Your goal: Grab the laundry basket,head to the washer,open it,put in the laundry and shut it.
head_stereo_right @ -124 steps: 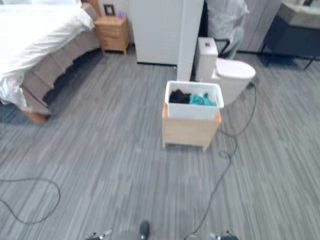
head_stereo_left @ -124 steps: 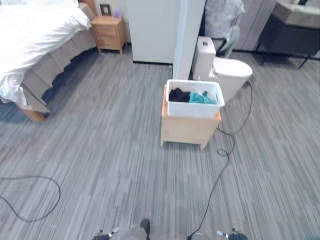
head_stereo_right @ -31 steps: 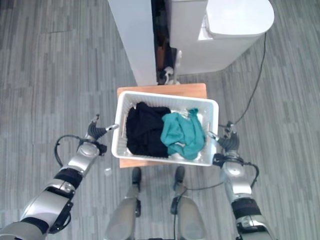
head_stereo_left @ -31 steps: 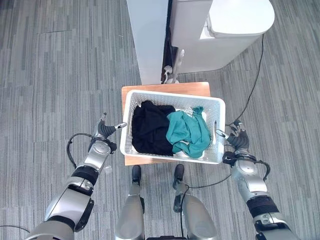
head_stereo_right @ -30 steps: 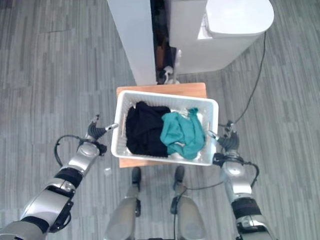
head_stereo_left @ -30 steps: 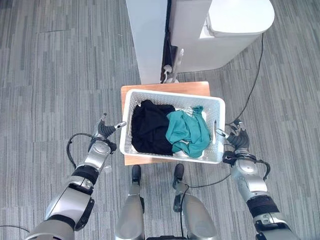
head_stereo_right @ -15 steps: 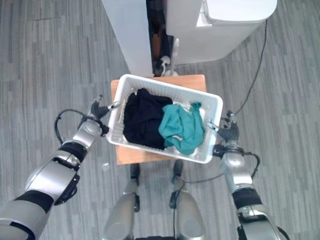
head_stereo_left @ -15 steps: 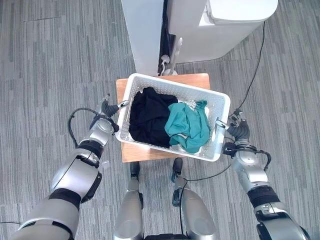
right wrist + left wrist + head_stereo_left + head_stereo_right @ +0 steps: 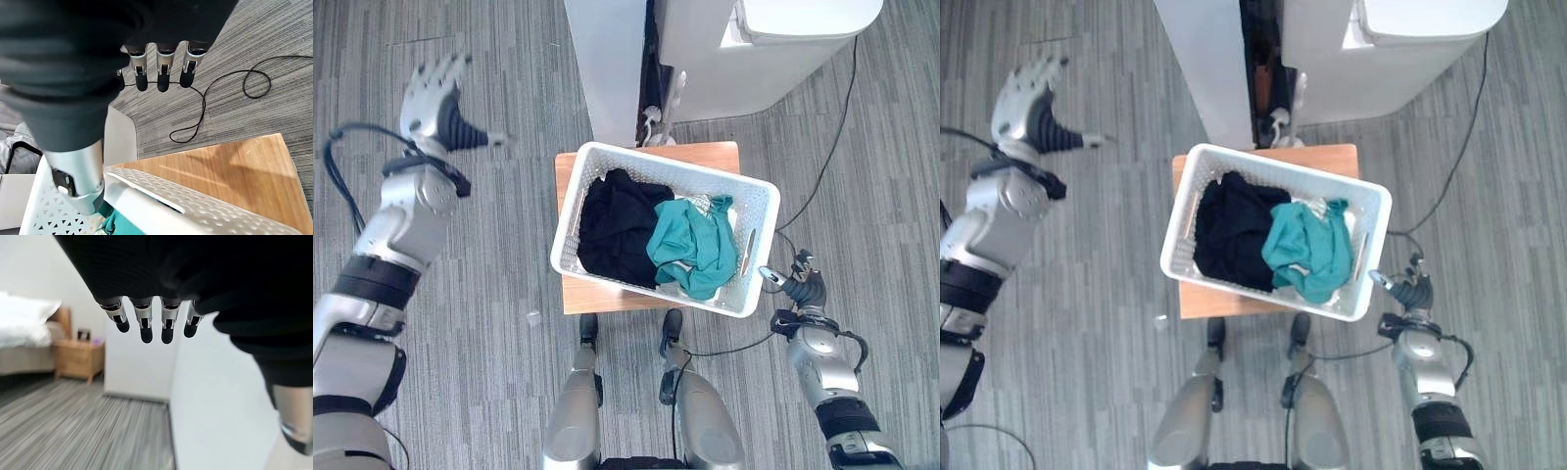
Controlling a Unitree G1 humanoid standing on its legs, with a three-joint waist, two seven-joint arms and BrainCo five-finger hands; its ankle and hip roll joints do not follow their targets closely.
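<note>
The white perforated laundry basket (image 9: 565,223) sits askew on a small wooden stool (image 9: 588,295), its right end past the stool's edge. Inside lie a black garment (image 9: 617,225) and a teal garment (image 9: 695,250). My right hand (image 9: 804,292) is low beside the basket's right end, open. In the right wrist view its fingers (image 9: 161,74) point straight out over the floor and its thumb rests by the basket rim (image 9: 146,196). My left hand (image 9: 434,91) is raised high and far left of the basket, open with fingers (image 9: 143,326) spread. The white toilet (image 9: 783,49) stands behind the stool.
A tall white panel (image 9: 612,69) stands right behind the stool, left of the toilet. In the left wrist view a bed (image 9: 24,333) and a wooden nightstand (image 9: 78,357) stand across the grey striped floor (image 9: 480,255).
My left hand has left the basket's left rim and swung up and out to the left. My right hand has risen a little beside the basket's right end.
</note>
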